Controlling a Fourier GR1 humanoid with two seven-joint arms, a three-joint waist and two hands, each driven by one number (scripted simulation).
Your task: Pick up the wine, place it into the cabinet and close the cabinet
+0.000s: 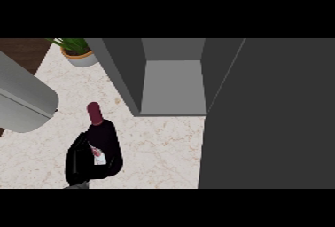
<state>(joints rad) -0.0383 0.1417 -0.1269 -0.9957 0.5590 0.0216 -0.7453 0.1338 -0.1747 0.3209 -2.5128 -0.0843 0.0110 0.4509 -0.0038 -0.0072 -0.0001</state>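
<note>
Down at the lower left of the head view, a black hand (82,162) is wrapped around the wine bottle (104,142), fingers curled round its dark body so that much of the glass is hidden behind them. From its place at the view's left this reads as the left hand, coming up from the bottom edge with only a sliver of grey wrist showing beneath it. A small white and red patch of label peeks out between the fingers. And the bottle is tilted, its dark red capped neck (95,113) pointing up the view and away from the robot, over the pale marbled counter (160,146). Whether its base touches the counter I cannot tell. Right hand, nowhere to be seen.

Moving further out, a big grey rounded shape (23,99) comes in from the left edge, just beside the bottle's neck. Ahead and to the right stands the grey cabinet (124,75), open, its inner shelf (173,86) bare and lit. Its dark door (268,115) swings wide, filling the whole right side of the view. At the far back left, a potted green plant (77,52) sits on the counter beside the cabinet's wall
</note>
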